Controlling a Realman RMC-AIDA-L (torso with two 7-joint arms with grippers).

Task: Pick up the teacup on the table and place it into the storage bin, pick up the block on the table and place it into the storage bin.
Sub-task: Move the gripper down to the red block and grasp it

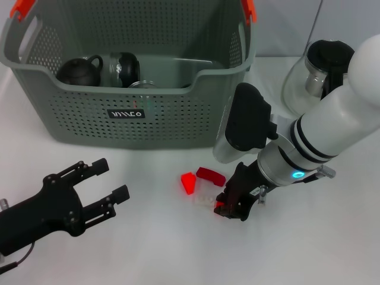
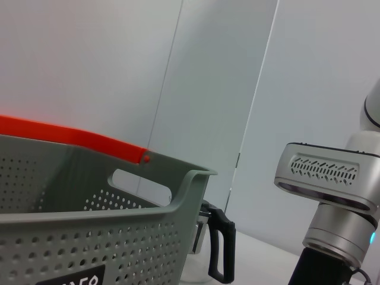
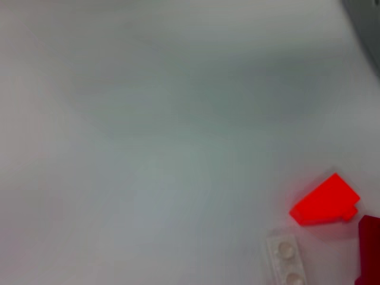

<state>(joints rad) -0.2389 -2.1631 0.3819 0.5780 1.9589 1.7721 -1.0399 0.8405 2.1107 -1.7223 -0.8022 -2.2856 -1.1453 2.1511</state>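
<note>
The grey storage bin [image 1: 130, 119] [image 2: 107, 237] stands at the back of the white table. Inside it a black teacup [image 1: 80, 71] lies on its side next to a dark jar [image 1: 122, 68]. In front of the bin, on the table, are a bright red block [image 1: 188, 182] [image 3: 325, 200], a dark red block [image 1: 211, 175] and a whitish flat block [image 1: 205, 200] [image 3: 286, 261]. My right gripper [image 1: 225, 208] is down at the table just right of the whitish block, and a small red piece [image 1: 218, 206] shows at its tip. My left gripper [image 1: 116, 177] rests open at the front left, holding nothing.
A glass pot with a black handle [image 1: 314, 74] [image 2: 217, 249] stands to the right of the bin, behind my right arm [image 1: 320, 142] [image 2: 326, 178]. The bin carries orange handle clips [image 1: 249, 9] and a black label [image 1: 124, 113].
</note>
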